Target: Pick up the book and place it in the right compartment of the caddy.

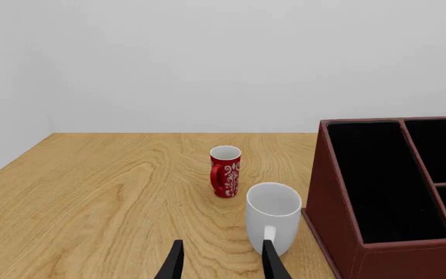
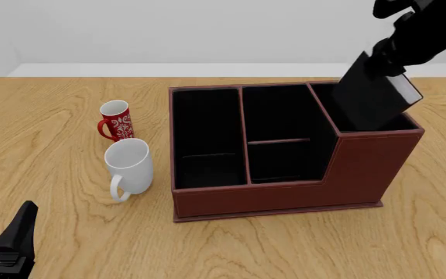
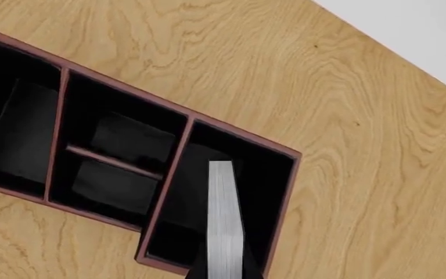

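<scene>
Right gripper (image 2: 394,55) is clamped on the book (image 2: 374,99), holding it by its upper end, tilted, lower edge already dipping into the right compartment (image 2: 339,104) of the caddy (image 2: 285,195). Right wrist view looks down the page edges into that black-lined bay, so alignment looks about right; tilt probably helps clear the raised wall. Can't tell if the book touches the floor yet. Left gripper (image 1: 221,261) idles low over the table (image 2: 53,232), jaws narrowly apart, empty, near the white mug (image 2: 128,168); red patterned mug (image 2: 116,120) just beyond.

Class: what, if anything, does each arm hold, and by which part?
The right tool holds the book by its upper end. The left tool holds nothing.
</scene>
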Controlling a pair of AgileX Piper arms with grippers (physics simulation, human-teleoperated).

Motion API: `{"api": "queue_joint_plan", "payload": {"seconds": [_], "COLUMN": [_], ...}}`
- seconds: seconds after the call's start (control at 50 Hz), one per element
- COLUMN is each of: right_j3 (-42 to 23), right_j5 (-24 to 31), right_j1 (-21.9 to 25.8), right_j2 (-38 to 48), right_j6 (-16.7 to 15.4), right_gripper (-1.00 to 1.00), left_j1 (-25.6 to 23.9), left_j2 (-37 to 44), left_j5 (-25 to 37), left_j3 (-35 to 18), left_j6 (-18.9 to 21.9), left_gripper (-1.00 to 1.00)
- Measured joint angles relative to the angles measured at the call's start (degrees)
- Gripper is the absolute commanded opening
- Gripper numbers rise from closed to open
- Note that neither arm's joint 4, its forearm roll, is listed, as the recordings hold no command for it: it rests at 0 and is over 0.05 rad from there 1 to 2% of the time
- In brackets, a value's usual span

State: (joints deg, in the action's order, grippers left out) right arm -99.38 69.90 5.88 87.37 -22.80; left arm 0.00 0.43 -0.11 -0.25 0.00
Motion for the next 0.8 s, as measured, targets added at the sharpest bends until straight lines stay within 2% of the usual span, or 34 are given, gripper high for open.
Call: {"api": "queue_joint_plan", "payload": {"seconds": [0.8], "right_j3": [-0.90], "right_j5": [0.00], "right_j1": [0.07], "right_j2": [4.38], "right_j6": [0.10], "right_gripper": [-1.00], "left_j1": [0.00], "left_j2": [0.00], "left_j5": [0.00], "left_j3": [0.00], "left_j6": [0.00], "left_gripper": [1.00]}}
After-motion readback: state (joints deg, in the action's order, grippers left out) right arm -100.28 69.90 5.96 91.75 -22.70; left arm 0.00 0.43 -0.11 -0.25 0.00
